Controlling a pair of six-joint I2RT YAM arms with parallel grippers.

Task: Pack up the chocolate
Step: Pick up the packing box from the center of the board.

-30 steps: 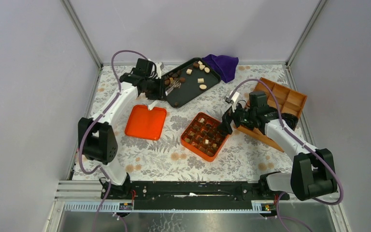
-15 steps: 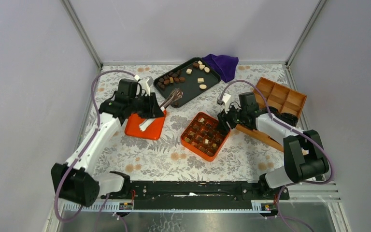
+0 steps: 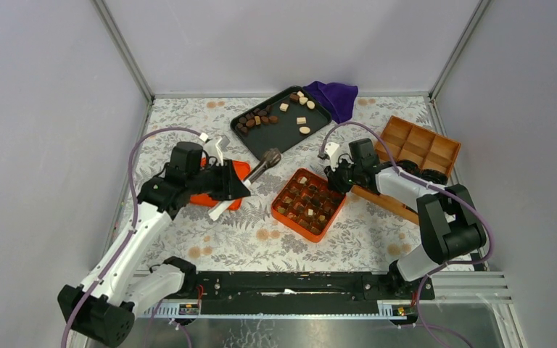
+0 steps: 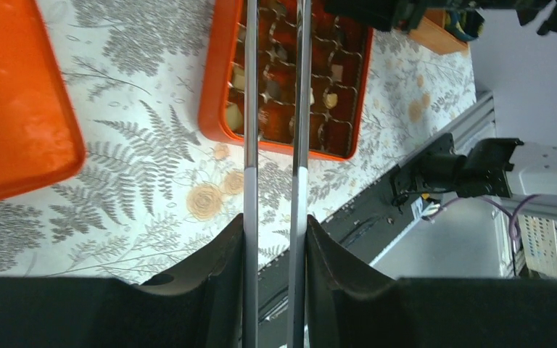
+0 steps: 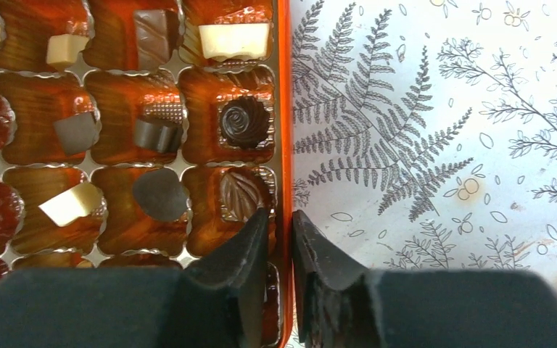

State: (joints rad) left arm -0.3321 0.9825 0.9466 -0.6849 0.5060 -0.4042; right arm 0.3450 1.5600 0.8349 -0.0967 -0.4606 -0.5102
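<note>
Arm sharply folded, the right tool (image 5: 281, 217) pinches the glossy orange box (image 5: 284, 87) by its thin 2 o'clock rim, beside a ridged round chocolate (image 5: 244, 122); the outstretched left tool (image 4: 274, 225) clamps slim steel tongs (image 4: 301, 109).

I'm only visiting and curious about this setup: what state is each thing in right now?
Orange plastic chocolate box: open, partly filled.
Flat orange lid: off, lying apart from the box.
Black rectangular tray: carrying loose chocolates.
Long metal tongs: held, arms apart.
Left claw: shut on the tongs.
Right claw: shut on the box's rim.
Purple cloth: crumpled.
</note>
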